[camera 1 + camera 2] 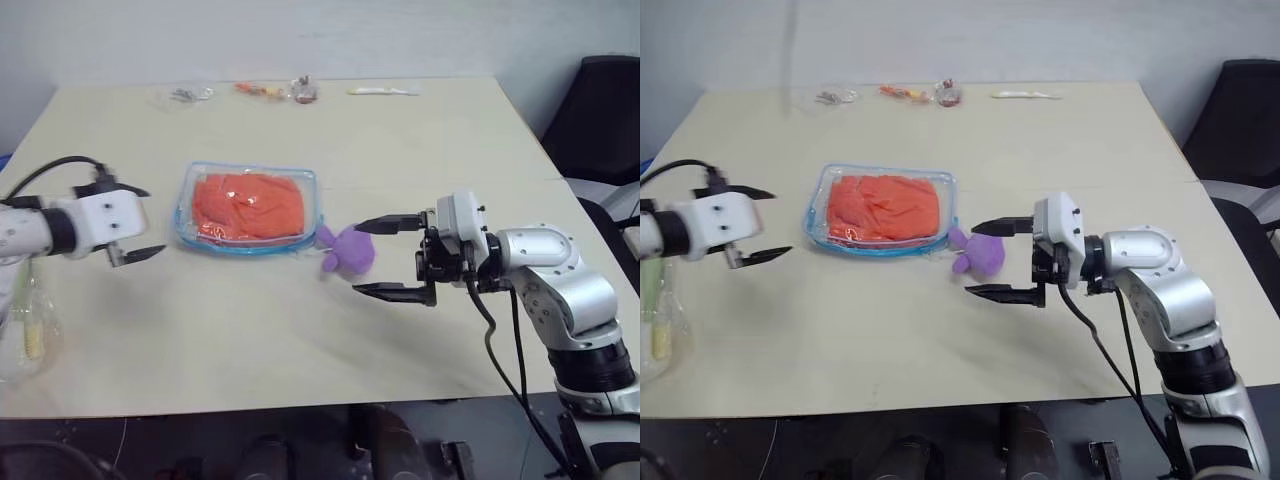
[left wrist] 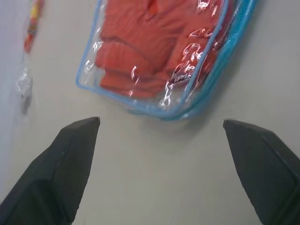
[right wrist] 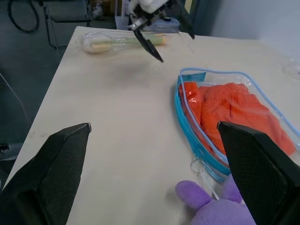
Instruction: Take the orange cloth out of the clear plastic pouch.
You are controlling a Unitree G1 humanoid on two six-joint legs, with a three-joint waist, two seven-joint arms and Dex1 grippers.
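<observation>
While you look down from the head camera, the clear plastic pouch [image 1: 249,208] lies flat near the middle of the table [image 1: 300,340] with the orange cloth [image 1: 247,205] folded inside it. At the pouch's nine o'clock your left gripper [image 1: 135,222] hovers, released, its two black fingers spread and pointing at the pouch without touching it. At the pouch's four o'clock sits a purple plush toy [image 1: 347,250], just beside the blue zipper border. Your right gripper [image 1: 391,257] is at the toy's three o'clock, also released, its jaws spread wide with the toy just off the fingertips. Small items [image 1: 270,91] line the far edge at twelve o'clock, and a clear bag [image 1: 28,335] rests at the near left edge.

From your left wrist, both fingers [image 2: 70,164] stand well apart over bare table, and the pouch corner with the cloth in it lies just ahead, untouched.

From your right wrist, the fingers [image 3: 56,173] are spread wide; the plush toy lies between them, near the right one, and the pouch with the cloth lies beyond it, while the left gripper hangs above the far end of the table.
</observation>
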